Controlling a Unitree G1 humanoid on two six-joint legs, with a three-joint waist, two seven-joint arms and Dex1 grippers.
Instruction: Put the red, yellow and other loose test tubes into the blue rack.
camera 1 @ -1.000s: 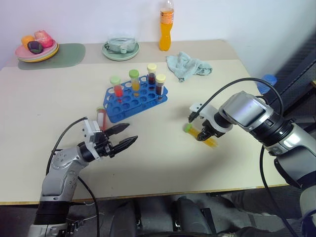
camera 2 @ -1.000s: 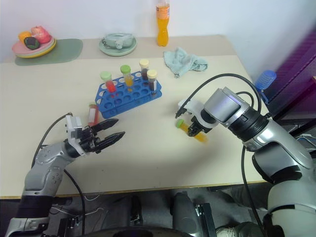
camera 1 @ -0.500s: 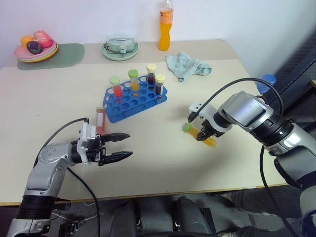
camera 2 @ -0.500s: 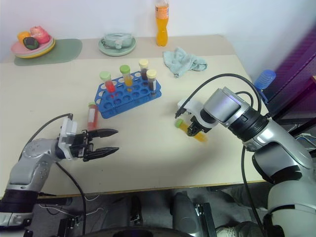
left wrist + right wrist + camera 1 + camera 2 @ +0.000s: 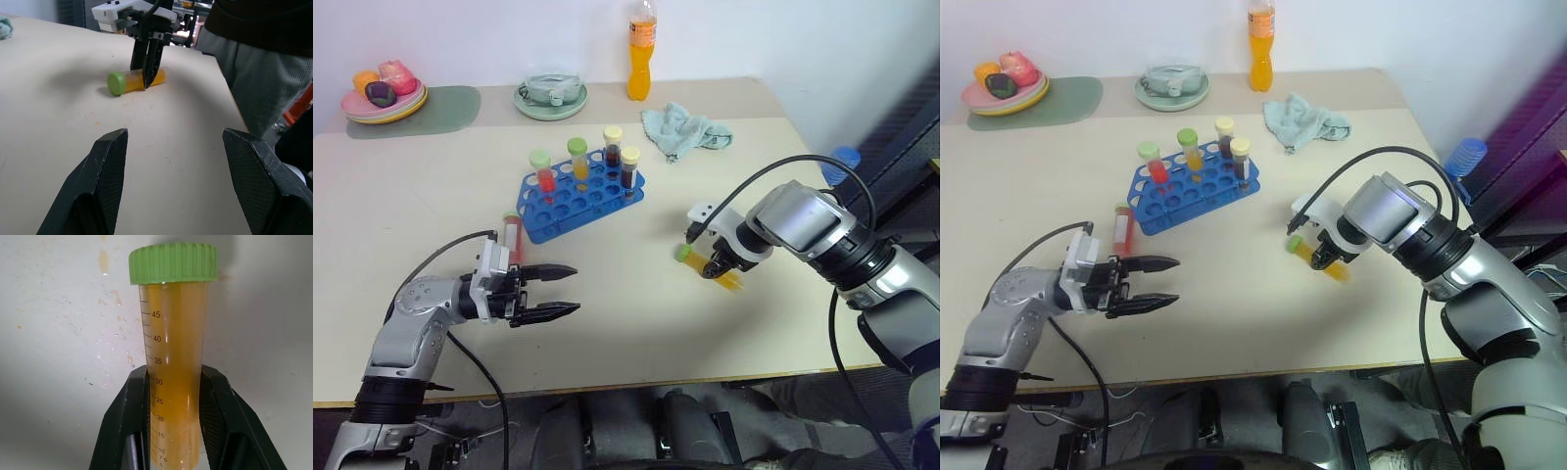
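Note:
The blue rack (image 5: 570,211) stands mid-table with several capped tubes upright in its far row. A red tube (image 5: 513,235) lies on the table just in front of the rack's near left corner. My left gripper (image 5: 564,290) hovers open and empty a little nearer than that tube, pointing to the right. Further right, a yellow tube with a green cap (image 5: 693,258) lies on the table, and my right gripper (image 5: 717,270) reaches down and is shut on its body. The right wrist view shows the yellow tube (image 5: 172,347) pinched between both fingers.
An orange drink bottle (image 5: 643,49), a bowl on a plate (image 5: 551,93) and a plate of fruit (image 5: 386,94) on a green mat line the far edge. A pale green cloth (image 5: 683,129) lies right of the rack. A blue ribbed cup (image 5: 843,162) sits beyond the table's right edge.
My left gripper has swung from pointing up-right to pointing straight right, leaving the red tube in plain view behind it. The right gripper and yellow tube have not moved.

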